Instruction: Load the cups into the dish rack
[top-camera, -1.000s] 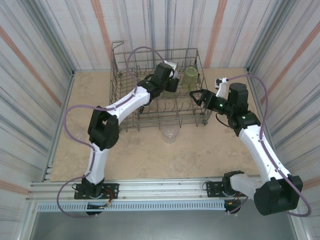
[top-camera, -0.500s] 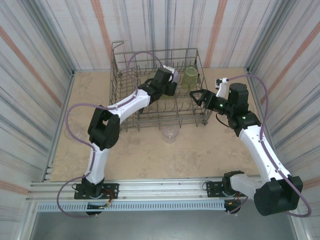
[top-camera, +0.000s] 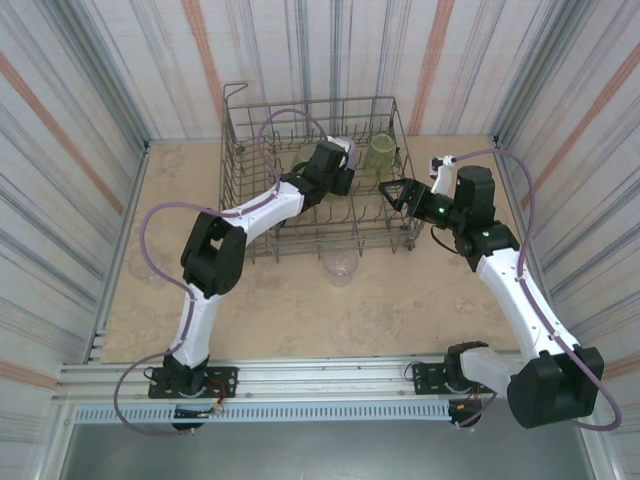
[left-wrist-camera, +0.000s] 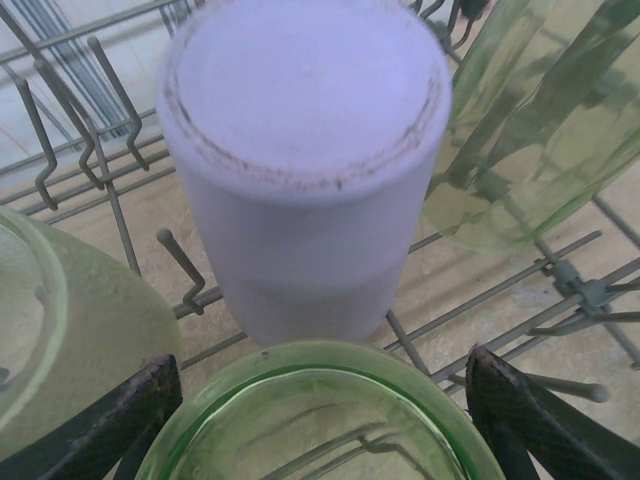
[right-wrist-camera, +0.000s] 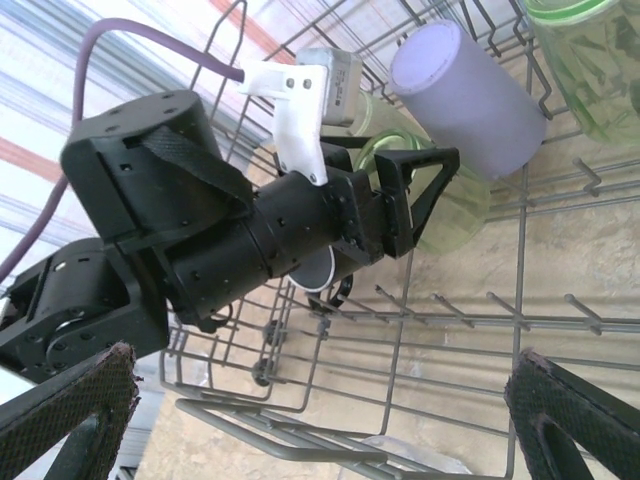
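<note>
Left gripper (left-wrist-camera: 320, 405) sits inside the dish rack (top-camera: 300, 240), fingers clasped on a yellow-green cup (left-wrist-camera: 300, 440). A lavender cup (left-wrist-camera: 300, 150) stands upside down just beyond it among the tines. Right gripper (top-camera: 396, 192) is spread wide and empty beside the rack's right wall. A clear cup (top-camera: 340, 267) rests on the table (top-camera: 300, 310) near the rack's front.

White arms (top-camera: 262, 205) with black joints — purple cables (top-camera: 148, 228) alongside — and black textured fingers (right-wrist-camera: 572, 412).
</note>
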